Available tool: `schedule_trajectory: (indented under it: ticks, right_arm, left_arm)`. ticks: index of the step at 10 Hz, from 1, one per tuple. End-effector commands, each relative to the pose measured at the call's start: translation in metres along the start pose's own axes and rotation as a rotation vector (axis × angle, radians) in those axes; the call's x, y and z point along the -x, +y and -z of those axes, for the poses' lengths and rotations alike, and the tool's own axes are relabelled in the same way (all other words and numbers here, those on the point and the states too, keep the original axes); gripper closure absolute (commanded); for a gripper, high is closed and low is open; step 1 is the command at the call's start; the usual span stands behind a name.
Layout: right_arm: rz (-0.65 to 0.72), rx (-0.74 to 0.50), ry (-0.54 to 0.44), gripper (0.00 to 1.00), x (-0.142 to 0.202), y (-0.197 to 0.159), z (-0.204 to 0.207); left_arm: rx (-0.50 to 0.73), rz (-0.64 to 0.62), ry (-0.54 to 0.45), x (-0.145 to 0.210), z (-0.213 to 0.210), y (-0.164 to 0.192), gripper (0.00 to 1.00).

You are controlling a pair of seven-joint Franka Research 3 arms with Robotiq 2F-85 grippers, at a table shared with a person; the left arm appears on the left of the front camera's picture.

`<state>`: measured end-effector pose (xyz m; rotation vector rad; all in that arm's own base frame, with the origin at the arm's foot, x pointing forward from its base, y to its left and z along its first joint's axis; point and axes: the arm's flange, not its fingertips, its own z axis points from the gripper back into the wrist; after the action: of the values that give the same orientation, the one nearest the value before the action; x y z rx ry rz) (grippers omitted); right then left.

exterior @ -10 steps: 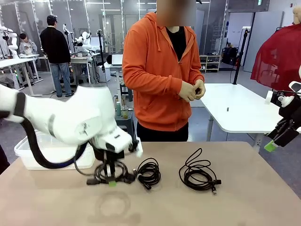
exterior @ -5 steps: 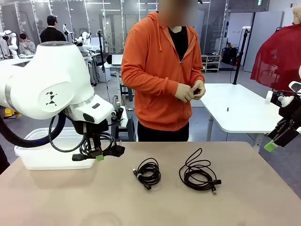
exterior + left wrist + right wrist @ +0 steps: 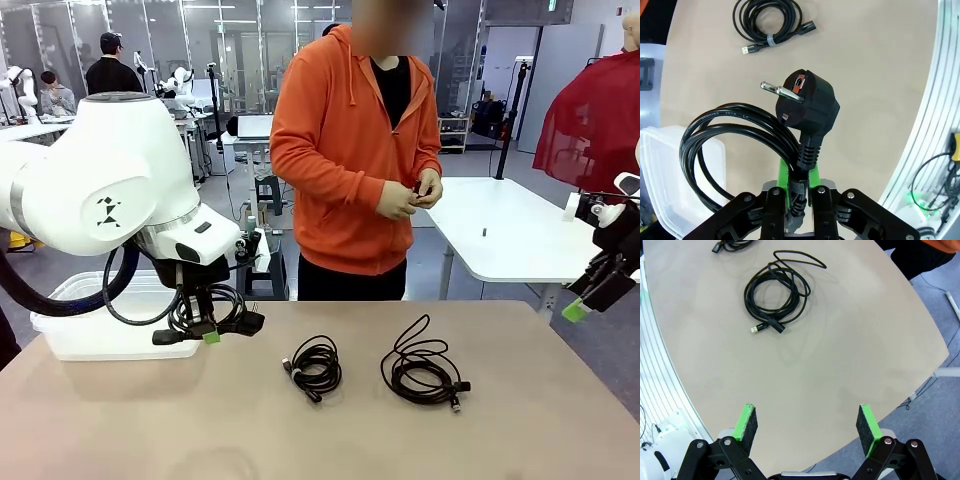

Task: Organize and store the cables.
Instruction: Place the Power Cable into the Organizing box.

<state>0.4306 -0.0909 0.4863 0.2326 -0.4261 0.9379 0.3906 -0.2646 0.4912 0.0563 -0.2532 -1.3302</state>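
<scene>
My left gripper [image 3: 208, 335] is shut on a black power cable [image 3: 222, 308] wound into a coil, holding it in the air just right of the clear plastic bin [image 3: 85, 345]. In the left wrist view the green pads [image 3: 812, 177] pinch the cord below its round plug [image 3: 807, 102], and the loops hang left over the bin's edge [image 3: 665, 200]. Two more coiled cables lie on the table: a small one [image 3: 316, 368] [image 3: 767, 22] at the middle and a larger one [image 3: 422, 368] [image 3: 777, 297] to its right. My right gripper [image 3: 590, 297] [image 3: 807, 422] hangs open off the table's right edge.
A person in an orange hoodie [image 3: 355, 150] stands at the far side with both hands together at the chest. The beige table [image 3: 450, 440] has bare room in front and to the right. A white table [image 3: 510, 235] stands behind on the right.
My left gripper has lifted the power cable off the table and carried it left to beside the bin, then held almost still. The right arm has not moved.
</scene>
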Motion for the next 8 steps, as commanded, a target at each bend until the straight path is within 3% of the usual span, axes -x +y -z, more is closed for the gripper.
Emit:
schedule_trajectory:
  ticks: [1, 2, 7, 8]
  right_arm:
    - [-0.001, -0.009, 0.001, 0.00, -0.002, -0.002, -0.002]
    - [-0.001, -0.009, 0.001, 0.00, -0.002, -0.002, -0.002]
    - [-0.001, -0.009, 0.001, 0.00, -0.002, -0.002, -0.002]
    - [-0.001, -0.009, 0.001, 0.00, -0.002, -0.002, -0.002]
  left_arm:
    - [0.000, 0.001, 0.000, 0.000, 0.000, -0.001, 0.83]
    - [-0.062, -0.233, 0.018, 0.015, -0.003, 0.041, 0.83]
    - [-0.061, -0.781, -0.056, 0.117, -0.021, 0.188, 0.83]
    - [-0.086, -0.872, -0.029, 0.134, -0.018, 0.208, 0.83]
